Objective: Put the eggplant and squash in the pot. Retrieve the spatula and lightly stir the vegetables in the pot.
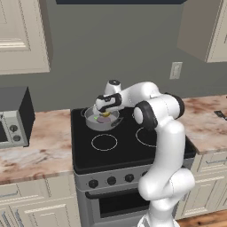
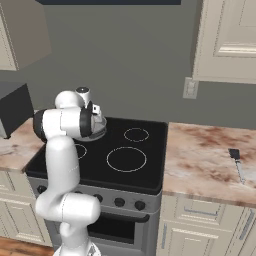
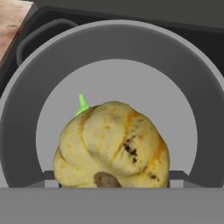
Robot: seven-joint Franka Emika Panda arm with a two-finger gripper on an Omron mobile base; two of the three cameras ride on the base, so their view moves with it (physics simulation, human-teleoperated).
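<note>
Jaws look clamped on the squash (image 3: 113, 146), their tips mostly hidden behind it, holding it right over the pot (image 3: 26, 109) on the stove's (image 1: 124, 150) back-left burner, green stem poking up-left in the hand view, a purplish blob (image 1: 103, 119) below hard to make out.

The squash (image 3: 113, 146) is cut off at its base by the hand view's bottom. The pot (image 2: 98, 131) is largely hidden behind the arm in the right base view.

Flat, even rendered light is filling all three views, casting hardly any shadows and no glare. Edges are looking soft and pixelated; the squash (image 3: 113, 146) is showing blurry texture at lower centre.
</note>
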